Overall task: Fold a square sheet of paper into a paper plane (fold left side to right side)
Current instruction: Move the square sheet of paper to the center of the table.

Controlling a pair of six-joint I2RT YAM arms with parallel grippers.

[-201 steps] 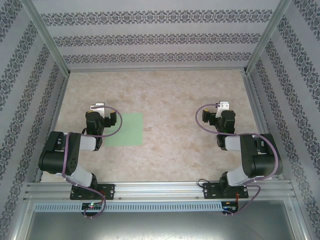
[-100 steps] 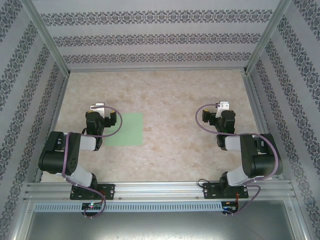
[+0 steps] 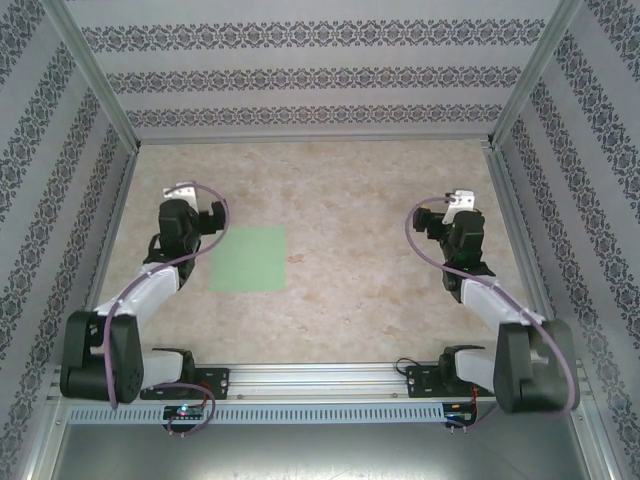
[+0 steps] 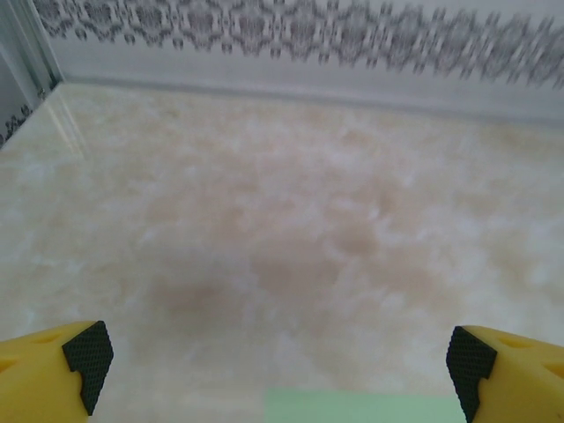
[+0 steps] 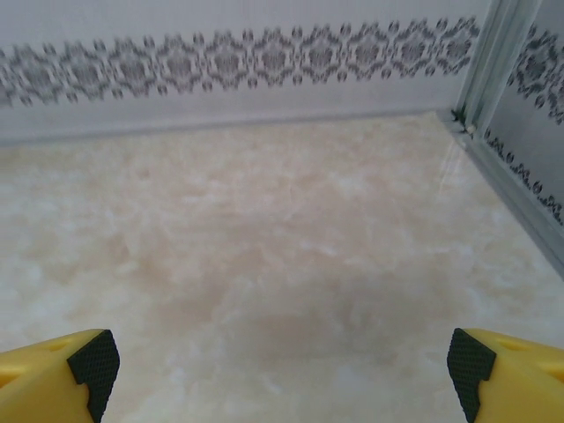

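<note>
Both arms have risen since a second ago, the left gripper (image 3: pixel 150 285) and the right gripper (image 3: pixel 490 300) now higher over the table (image 3: pixel 350 180). The square sheet of paper (image 3: pixel 250 258) lies flat and unfolded, just right of the left gripper (image 4: pixel 280 359), whose yellow fingers (image 4: pixel 48 379) stand spread wide, holding nothing. The right gripper (image 5: pixel 282 361), well apart from the sheet, is spread wide too.
</note>
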